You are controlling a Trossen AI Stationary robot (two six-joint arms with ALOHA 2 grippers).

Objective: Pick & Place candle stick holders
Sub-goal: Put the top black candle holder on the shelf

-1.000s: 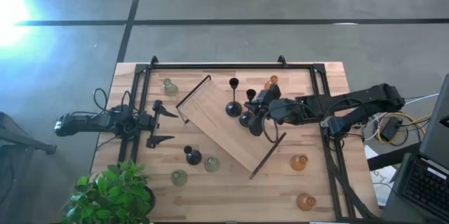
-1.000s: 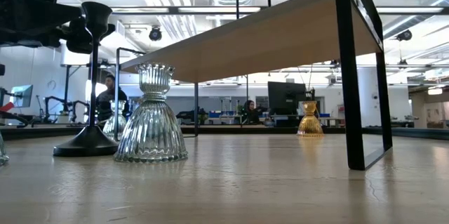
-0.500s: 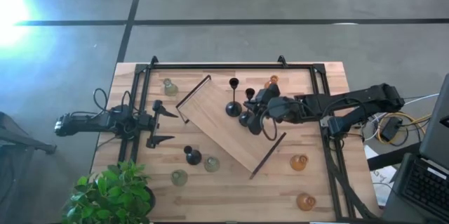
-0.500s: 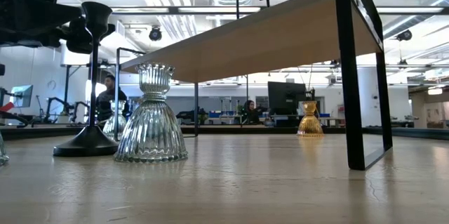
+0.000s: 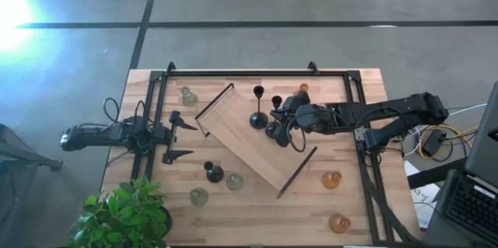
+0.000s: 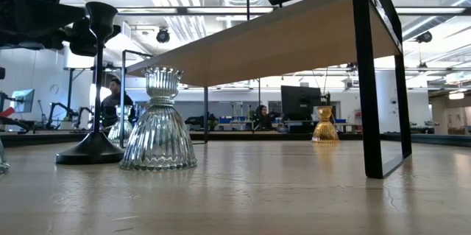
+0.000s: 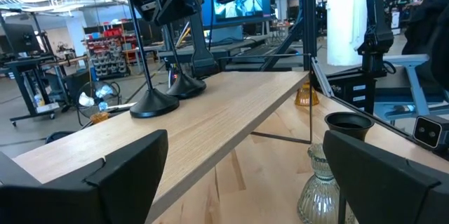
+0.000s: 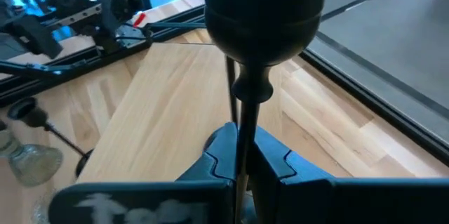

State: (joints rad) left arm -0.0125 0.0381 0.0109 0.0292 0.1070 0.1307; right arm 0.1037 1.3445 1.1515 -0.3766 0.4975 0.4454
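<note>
Right wrist view: right pincer (image 8: pixel 242 164) clamped on the thin stem of a black holder (image 8: pixel 263 13), matte, with a wide cup, above the wooden board (image 5: pixel 253 143). Left pincer (image 5: pixel 183 136), fingers apart, waits at the bench's (image 5: pixel 366 85) left.

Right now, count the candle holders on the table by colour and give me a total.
black candle holders: 3
green glass candle holders: 3
amber glass candle holders: 3
Total: 9
</note>
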